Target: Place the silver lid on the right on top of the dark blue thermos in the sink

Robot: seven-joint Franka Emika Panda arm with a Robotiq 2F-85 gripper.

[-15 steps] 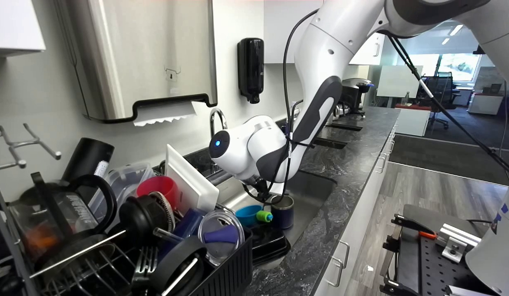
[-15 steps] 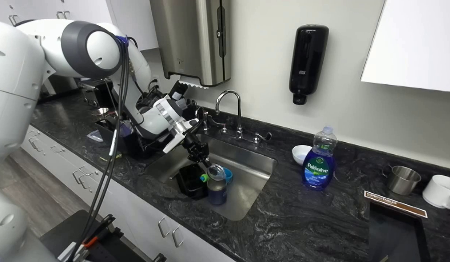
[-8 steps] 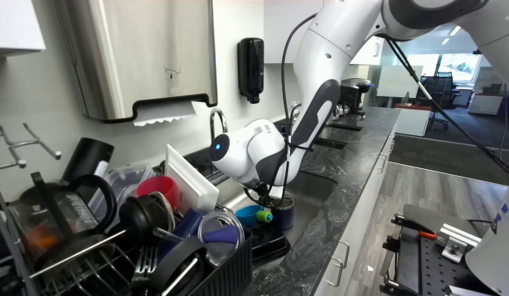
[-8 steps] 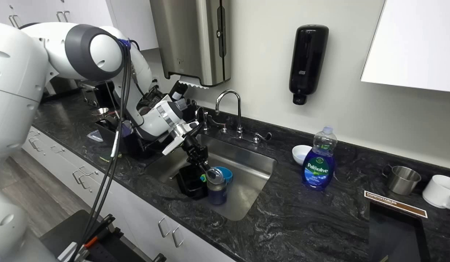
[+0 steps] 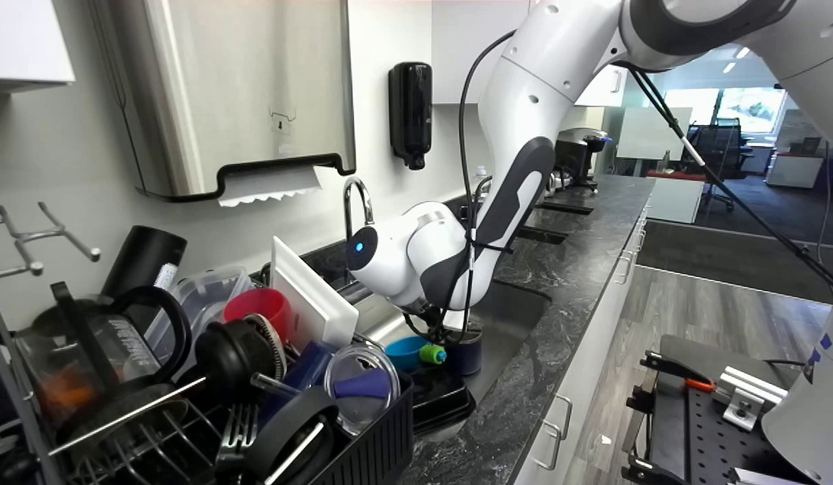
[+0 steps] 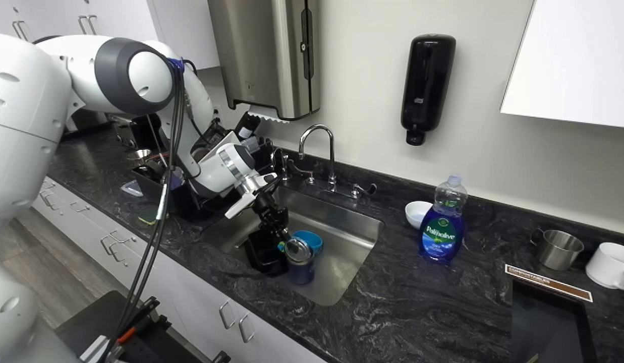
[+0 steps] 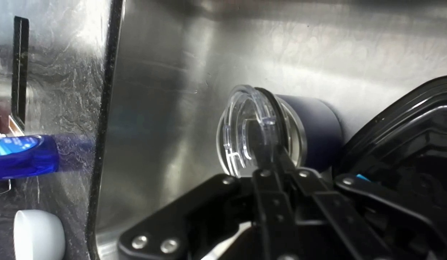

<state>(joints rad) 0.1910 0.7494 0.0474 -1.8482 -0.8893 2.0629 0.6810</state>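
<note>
Gripper (image 7: 273, 156) clamped by its fingertips on one edge of lid (image 7: 256, 124), disc reaching ahead of them. Outward: dark blue thermos (image 7: 315, 128) upright in sink (image 6: 344, 233), mouth behind lid in wrist view. Lid looks tilted, contact unclear; probably level, then lower.

In an exterior view, a black container (image 6: 264, 254) and a light-blue cup (image 6: 314, 242) are sitting near the hand (image 6: 286, 236). A faucet (image 6: 332, 161) is rising behind the hand; well apart from it, to the right, a soap bottle (image 6: 441, 232), white bowl (image 6: 415, 214), metal cup (image 6: 560, 250) and white mug (image 6: 607, 264) are standing on the desk (image 6: 417, 312).
</note>
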